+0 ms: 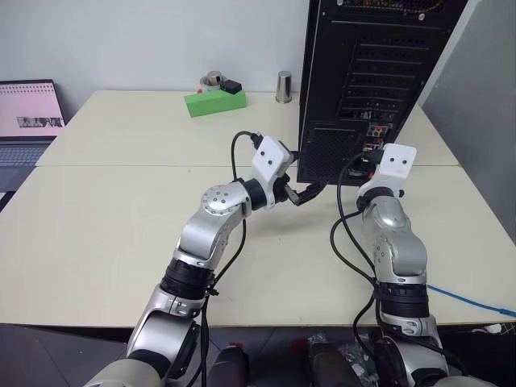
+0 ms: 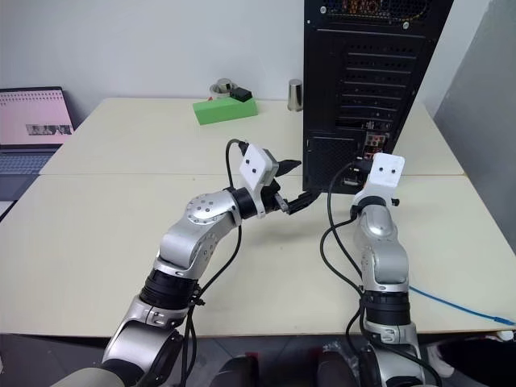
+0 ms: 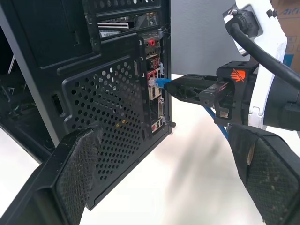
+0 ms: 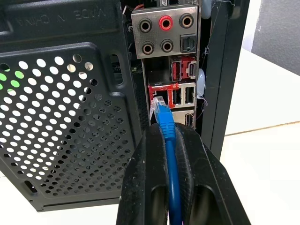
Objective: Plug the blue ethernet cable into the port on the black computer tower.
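The right gripper (image 4: 164, 140) is clenched on the blue ethernet cable (image 4: 165, 123) just behind its clear plug, whose tip sits at the mouth of the port (image 4: 158, 99) on the connector panel of the black computer tower (image 1: 367, 72), at about two o'clock from the mesh grille (image 4: 61, 117). The left gripper (image 2: 292, 184) hangs released near the tower's lower corner, at about nine o'clock from the right gripper, holding nothing. Judging by this, carrying and lining up look done; what seems left is pushing the plug fully home, since I cannot tell whether it has seated.

Blue ethernet cable (image 4: 169, 154) mostly hidden between right pincer (image 4: 166, 140) fingers
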Tool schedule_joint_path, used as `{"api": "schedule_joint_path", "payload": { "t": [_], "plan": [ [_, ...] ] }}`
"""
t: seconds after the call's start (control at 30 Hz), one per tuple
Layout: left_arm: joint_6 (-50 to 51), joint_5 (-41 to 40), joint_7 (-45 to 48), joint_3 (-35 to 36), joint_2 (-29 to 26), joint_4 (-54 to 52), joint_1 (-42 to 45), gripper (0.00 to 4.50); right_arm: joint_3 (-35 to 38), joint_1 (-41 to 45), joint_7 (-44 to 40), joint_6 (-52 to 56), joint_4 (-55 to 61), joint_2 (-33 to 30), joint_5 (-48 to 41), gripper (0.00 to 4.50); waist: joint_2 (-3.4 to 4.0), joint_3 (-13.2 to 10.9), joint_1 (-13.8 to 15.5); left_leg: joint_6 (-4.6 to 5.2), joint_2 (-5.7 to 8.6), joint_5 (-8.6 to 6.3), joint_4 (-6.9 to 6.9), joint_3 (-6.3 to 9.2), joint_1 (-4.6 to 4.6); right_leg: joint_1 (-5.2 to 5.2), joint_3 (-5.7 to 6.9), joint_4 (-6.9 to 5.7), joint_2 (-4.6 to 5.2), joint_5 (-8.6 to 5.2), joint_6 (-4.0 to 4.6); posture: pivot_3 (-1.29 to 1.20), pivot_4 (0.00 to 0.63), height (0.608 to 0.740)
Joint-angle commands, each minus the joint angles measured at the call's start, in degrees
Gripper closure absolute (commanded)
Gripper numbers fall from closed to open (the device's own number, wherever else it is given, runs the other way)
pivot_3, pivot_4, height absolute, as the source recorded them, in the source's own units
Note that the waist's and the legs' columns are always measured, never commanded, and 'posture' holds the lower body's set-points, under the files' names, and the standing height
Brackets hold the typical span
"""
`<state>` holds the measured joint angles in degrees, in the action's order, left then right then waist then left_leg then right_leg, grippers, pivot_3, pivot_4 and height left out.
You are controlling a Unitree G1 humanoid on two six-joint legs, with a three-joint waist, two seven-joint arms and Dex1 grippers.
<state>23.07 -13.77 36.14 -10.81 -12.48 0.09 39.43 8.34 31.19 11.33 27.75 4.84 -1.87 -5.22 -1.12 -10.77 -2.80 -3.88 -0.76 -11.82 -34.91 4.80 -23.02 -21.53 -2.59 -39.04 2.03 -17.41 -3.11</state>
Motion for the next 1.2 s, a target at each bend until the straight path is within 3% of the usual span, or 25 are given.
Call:
{"api": "schedule_joint_path", "payload": {
  "t": [0.03,1.2],
  "plan": [
    [-1.4,0.0,0.2,0.9,0.2,-1.3,1.5,0.03,0.5,1.9,0.3,-2.2,1.9,-0.7,0.8,4.50,0.00,0.0,0.0,0.00,0.00,0.00,0.00,0.00,0.00,0.00,0.00,0.00,0.00,0.00,0.00,0.00,0.150,0.740],
    [-1.9,0.2,0.2,0.7,0.5,-1.5,1.4,0.03,-1.6,3.7,0.2,-2.3,-3.2,-1.3,3.8,4.50,0.00,0.0,0.0,0.00,0.01,0.00,0.01,0.00,-0.01,0.00,0.00,0.02,0.01,0.00,0.00,0.00,0.150,0.740]
  ]
}}
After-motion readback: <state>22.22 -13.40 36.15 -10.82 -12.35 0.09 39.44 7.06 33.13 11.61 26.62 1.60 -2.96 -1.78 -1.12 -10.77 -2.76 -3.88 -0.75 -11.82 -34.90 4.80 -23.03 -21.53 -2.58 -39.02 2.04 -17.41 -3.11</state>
